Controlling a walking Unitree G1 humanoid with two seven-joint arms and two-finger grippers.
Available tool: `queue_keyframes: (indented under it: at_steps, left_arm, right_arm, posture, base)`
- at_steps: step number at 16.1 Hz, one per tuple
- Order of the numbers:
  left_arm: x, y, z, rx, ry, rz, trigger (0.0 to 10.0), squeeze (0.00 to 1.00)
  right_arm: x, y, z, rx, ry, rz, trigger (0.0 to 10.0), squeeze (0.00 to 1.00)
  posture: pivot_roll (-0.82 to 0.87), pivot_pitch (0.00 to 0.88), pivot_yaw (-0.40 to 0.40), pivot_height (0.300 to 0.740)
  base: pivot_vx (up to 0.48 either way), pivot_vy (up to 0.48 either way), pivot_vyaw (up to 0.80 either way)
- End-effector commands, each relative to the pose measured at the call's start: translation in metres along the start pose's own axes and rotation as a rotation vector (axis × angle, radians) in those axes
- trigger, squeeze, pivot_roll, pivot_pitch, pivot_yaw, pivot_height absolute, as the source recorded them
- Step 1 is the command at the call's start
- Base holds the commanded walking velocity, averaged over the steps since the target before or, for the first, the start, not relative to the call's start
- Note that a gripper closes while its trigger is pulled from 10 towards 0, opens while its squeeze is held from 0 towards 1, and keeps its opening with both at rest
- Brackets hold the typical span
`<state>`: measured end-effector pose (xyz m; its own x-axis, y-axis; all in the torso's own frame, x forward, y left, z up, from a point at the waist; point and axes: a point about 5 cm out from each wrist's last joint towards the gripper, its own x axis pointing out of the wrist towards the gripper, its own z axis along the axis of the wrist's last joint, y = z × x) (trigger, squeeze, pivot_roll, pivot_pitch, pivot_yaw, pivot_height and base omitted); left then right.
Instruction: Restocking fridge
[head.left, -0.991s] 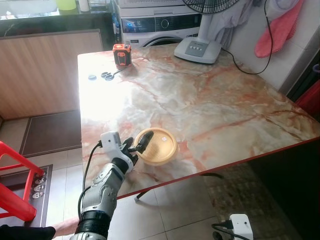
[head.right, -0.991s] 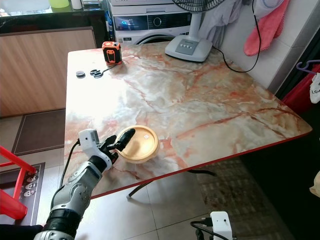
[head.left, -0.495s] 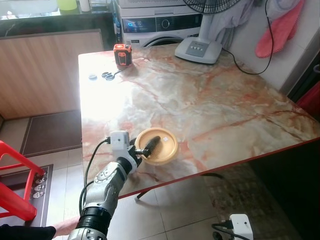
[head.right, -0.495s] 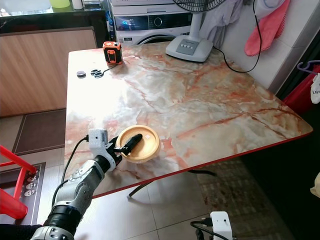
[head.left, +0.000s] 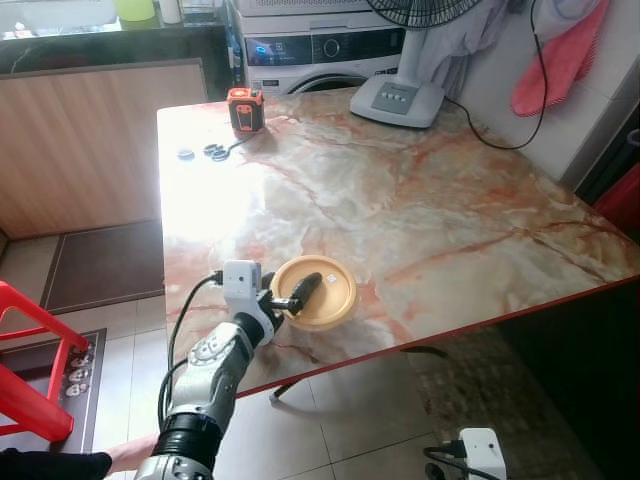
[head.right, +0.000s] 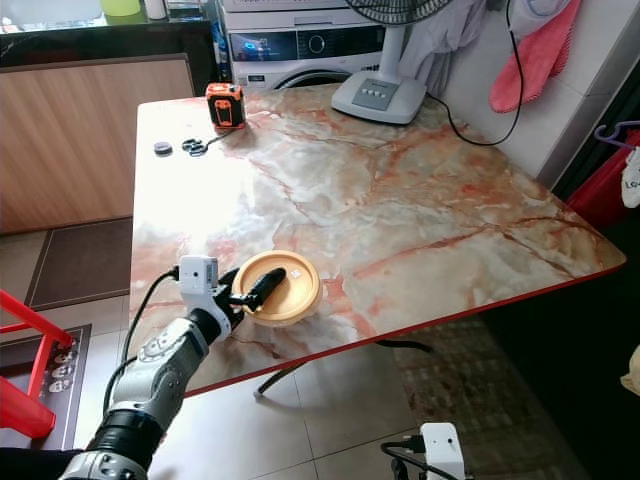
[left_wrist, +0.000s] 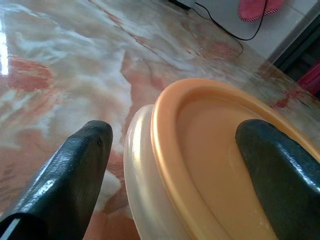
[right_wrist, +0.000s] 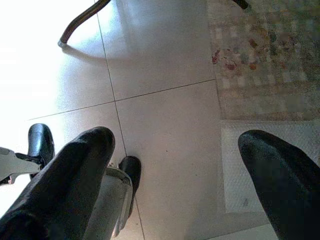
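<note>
Orange-lidded, the round container sits low and left of centre in the frame, near the marble surface edge. We have our left hand spread astride its near rim, one finger over the lid, one outside; the right hand hangs spread above floor tiles.

Marble table: broad bare middle and right, free passage. Obstacles crowd the far edge: fan base with cord, orange tape measure, small dark bits at far left corner. Near edge: yellow lidded container, left gripper straddling its rim.
</note>
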<state>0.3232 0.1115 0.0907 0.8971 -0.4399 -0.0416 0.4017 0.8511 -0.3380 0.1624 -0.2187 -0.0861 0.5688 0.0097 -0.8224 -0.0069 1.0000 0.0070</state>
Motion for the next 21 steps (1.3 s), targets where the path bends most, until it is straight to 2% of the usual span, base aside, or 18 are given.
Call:
queue_keyframes:
  at_steps: [1,2,3,5,8,9,10,11,12,21]
  left_arm:
    - [-0.001,-0.0013,-0.0128,-0.01,0.064,-0.013,8.1,0.0]
    - [-0.0009,-0.0016,-0.0129,-0.024,0.061,-0.012,10.0,0.0]
    - [-0.0005,-0.0021,-0.0123,-0.084,0.043,-0.014,10.0,0.0]
    - [-0.0001,-0.0021,-0.0119,-0.149,0.028,-0.021,10.0,0.0]
    - [0.0,-0.0008,-0.012,-0.169,0.02,-0.018,10.0,0.0]
    - [0.0001,-0.0008,-0.0122,-0.166,0.021,-0.019,9.2,0.0]
    - [0.0002,-0.0007,-0.0121,-0.166,0.02,-0.019,4.5,0.0]
    - [0.0003,-0.0005,-0.012,-0.17,0.018,-0.018,0.9,0.0]
    - [0.0003,-0.0002,-0.0122,-0.171,0.019,-0.019,0.0,0.0]
    - [-0.0005,0.0031,-0.0119,-0.158,0.022,-0.012,0.0,0.0]
  right_arm:
    - [-0.0007,-0.0029,-0.0006,-0.005,0.002,-0.006,10.0,0.0]
    - [-0.0007,-0.0029,-0.0006,-0.005,0.002,-0.006,10.0,0.0]
    - [-0.0008,-0.0027,-0.0008,-0.006,0.003,-0.006,10.0,0.0]
    - [-0.0008,-0.0027,-0.001,-0.007,0.003,-0.005,10.0,0.0]
    - [-0.0009,-0.0029,-0.0013,-0.009,0.003,-0.006,10.0,0.0]
    - [-0.0009,-0.003,-0.0013,-0.01,0.004,-0.005,10.0,0.0]
    - [-0.001,-0.0031,-0.0012,-0.011,0.004,-0.005,10.0,0.0]
    - [-0.001,-0.0032,-0.0012,-0.012,0.004,-0.005,10.0,0.0]
    - [-0.001,-0.0034,-0.0011,-0.013,0.004,-0.005,10.0,0.0]
    - [-0.0006,-0.0025,-0.0003,-0.016,0.006,-0.003,10.0,0.0]
  posture:
    - [-0.11,0.035,-0.062,0.74]
    - [-0.11,0.035,-0.062,0.74]
    - [-0.11,0.031,-0.062,0.74]
    - [-0.11,0.028,-0.063,0.74]
    - [-0.11,0.027,-0.064,0.74]
    - [-0.11,0.026,-0.065,0.74]
    - [-0.11,0.027,-0.066,0.74]
    - [-0.11,0.027,-0.066,0.74]
    - [-0.11,0.029,-0.068,0.74]
    - [-0.11,0.034,-0.067,0.74]
  base:
    - [0.0,0.0,0.0]
    - [0.0,0.0,0.0]
    - [0.0,0.0,0.0]
    - [0.0,0.0,0.0]
    - [0.0,0.0,0.0]
    - [0.0,0.0,0.0]
    - [0.0,0.0,0.0]
    - [0.0,0.0,0.0]
    - [0.0,0.0,0.0]
    - [0.0,0.0,0.0]
